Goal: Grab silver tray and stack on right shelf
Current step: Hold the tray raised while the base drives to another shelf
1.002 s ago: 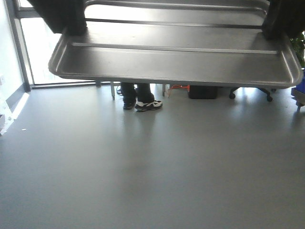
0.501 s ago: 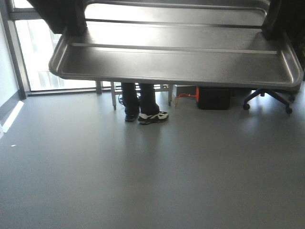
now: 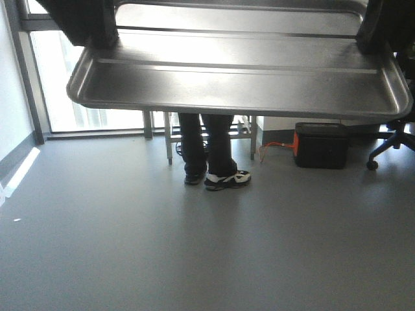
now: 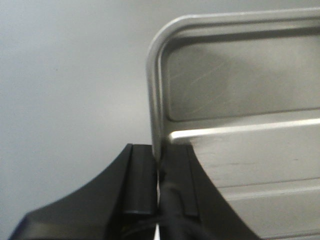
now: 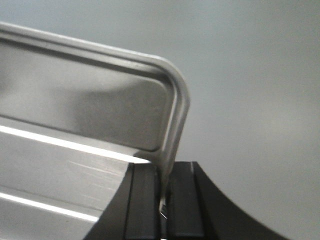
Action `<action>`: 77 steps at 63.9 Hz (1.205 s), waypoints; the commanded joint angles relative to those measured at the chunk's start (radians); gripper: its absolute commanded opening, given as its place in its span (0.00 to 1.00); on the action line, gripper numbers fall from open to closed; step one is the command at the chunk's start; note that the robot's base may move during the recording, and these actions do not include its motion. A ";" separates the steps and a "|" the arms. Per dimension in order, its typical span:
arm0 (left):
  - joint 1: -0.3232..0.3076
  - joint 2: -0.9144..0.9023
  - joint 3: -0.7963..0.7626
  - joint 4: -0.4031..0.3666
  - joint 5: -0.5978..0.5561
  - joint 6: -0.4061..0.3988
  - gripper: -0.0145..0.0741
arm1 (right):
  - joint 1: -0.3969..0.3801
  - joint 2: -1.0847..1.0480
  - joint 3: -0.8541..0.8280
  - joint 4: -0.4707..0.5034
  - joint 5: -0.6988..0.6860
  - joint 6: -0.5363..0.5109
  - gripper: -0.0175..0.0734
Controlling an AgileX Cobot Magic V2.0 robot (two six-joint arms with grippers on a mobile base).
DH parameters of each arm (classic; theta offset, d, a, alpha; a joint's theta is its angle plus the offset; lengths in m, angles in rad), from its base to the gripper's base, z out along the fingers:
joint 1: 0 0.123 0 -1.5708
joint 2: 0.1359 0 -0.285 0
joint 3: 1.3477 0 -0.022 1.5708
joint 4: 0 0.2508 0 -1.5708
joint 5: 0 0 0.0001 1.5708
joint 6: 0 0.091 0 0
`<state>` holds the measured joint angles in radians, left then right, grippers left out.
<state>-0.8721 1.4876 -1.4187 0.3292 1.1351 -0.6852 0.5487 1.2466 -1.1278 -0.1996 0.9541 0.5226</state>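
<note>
The silver tray (image 3: 240, 78) hangs level high across the front view, its two lengthwise ridges catching the light. My left gripper (image 3: 91, 26) is shut on its left short rim and my right gripper (image 3: 382, 26) on its right short rim. In the left wrist view the black fingers (image 4: 142, 170) pinch the thin rim near a rounded corner of the tray (image 4: 240, 100), with the left gripper (image 4: 159, 150) closed around it. The right wrist view shows the right gripper (image 5: 162, 167) clamped the same way on the tray (image 5: 75, 110). The right shelf is out of view.
Grey floor (image 3: 194, 246) spreads below the tray. A person's legs (image 3: 207, 149) stand by a metal frame (image 3: 170, 136) before a bright window (image 3: 84, 97). A black box with an orange side (image 3: 321, 144) and an office chair base (image 3: 389, 146) sit at the right.
The background has slid to the right and down in the front view: the person's feet, black box and chair all shifted right. The tray keeps its place between both grippers.
</note>
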 commanded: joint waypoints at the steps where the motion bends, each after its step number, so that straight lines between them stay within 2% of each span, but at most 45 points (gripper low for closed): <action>1: -0.014 -0.037 -0.034 0.000 -0.043 0.024 0.06 | 0.001 -0.031 -0.044 -0.007 -0.086 -0.025 0.25; 77: -0.014 -0.037 -0.034 0.006 -0.043 0.024 0.06 | 0.001 -0.031 -0.044 -0.007 -0.086 -0.025 0.25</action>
<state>-0.8721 1.4876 -1.4193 0.3288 1.1316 -0.6852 0.5487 1.2466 -1.1278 -0.2013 0.9560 0.5226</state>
